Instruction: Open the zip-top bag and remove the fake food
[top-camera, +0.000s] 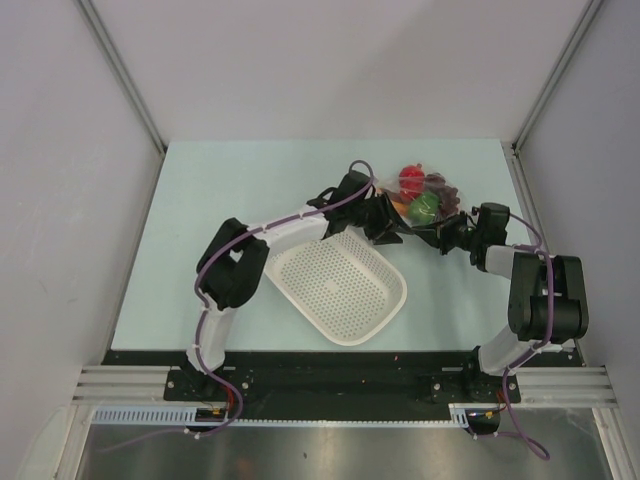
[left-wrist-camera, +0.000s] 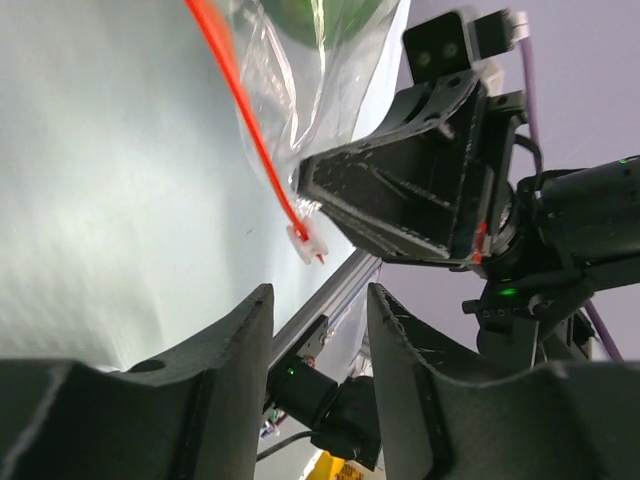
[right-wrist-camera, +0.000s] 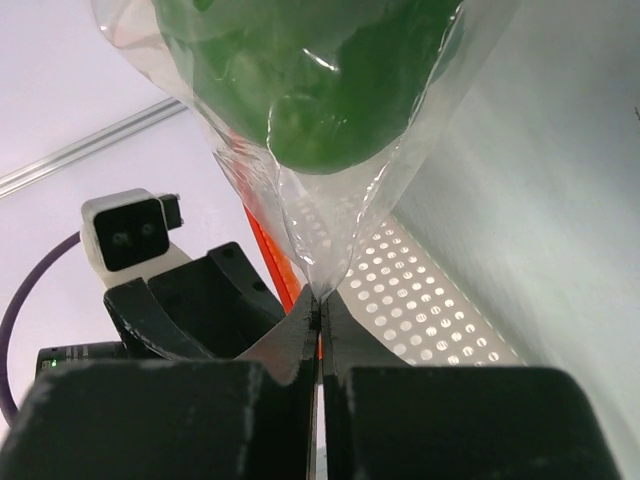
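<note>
The clear zip-top bag (top-camera: 420, 195) lies at the far right of the table and holds a red round fruit (top-camera: 409, 178), a green bell pepper (top-camera: 424, 208), dark grapes (top-camera: 441, 190) and an orange piece (top-camera: 400, 207). My right gripper (top-camera: 438, 231) is shut on the bag's clear plastic (right-wrist-camera: 320, 250), just below the pepper (right-wrist-camera: 300, 90) and beside the orange-red zipper strip (right-wrist-camera: 272, 258). My left gripper (left-wrist-camera: 320, 300) is open and empty. It faces the right one from close by, and the zipper strip (left-wrist-camera: 245, 120) and its white slider (left-wrist-camera: 308, 244) hang just beyond its fingertips.
A white perforated basket (top-camera: 340, 285) sits near the middle of the table, just in front of both grippers and partly under the left arm's wrist. It also shows in the right wrist view (right-wrist-camera: 430, 300). Grey walls and metal rails enclose the table.
</note>
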